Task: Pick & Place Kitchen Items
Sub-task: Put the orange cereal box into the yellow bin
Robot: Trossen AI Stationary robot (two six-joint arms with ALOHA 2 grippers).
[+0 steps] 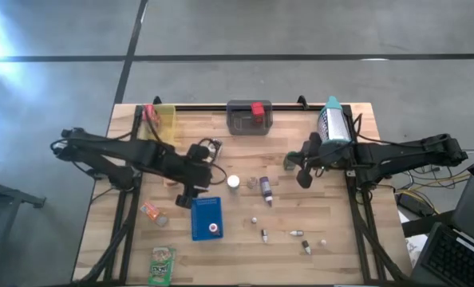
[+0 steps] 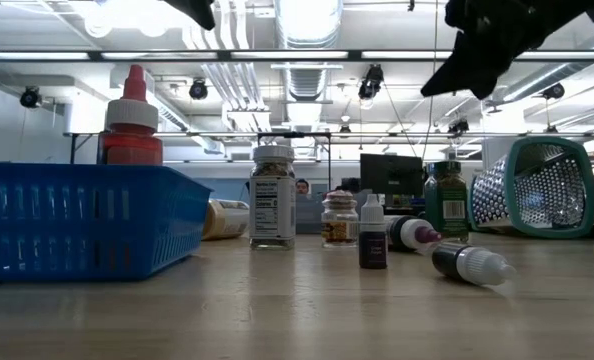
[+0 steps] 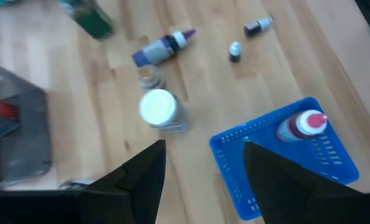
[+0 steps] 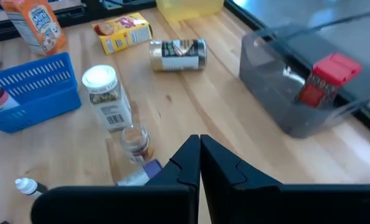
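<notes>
Overhead, ceiling ducts (image 2: 307,25); below, pale wooden table (image 1: 333,239).

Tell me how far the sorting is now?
Done: one red-capped bottle stands in the blue basket. In hand: nothing; the left gripper hovers open beside the basket, the right gripper is shut and empty. Left: the white-lidded jar and small bottles.

The wooden table (image 1: 333,255) bears jars (image 1: 234,182), bottles (image 1: 266,188), packets (image 1: 163,264) and a blue basket (image 1: 203,226).

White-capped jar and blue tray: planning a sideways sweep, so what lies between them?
Bare wood. The left wrist view shows nothing between the jar and the tray; the high view agrees.
</notes>
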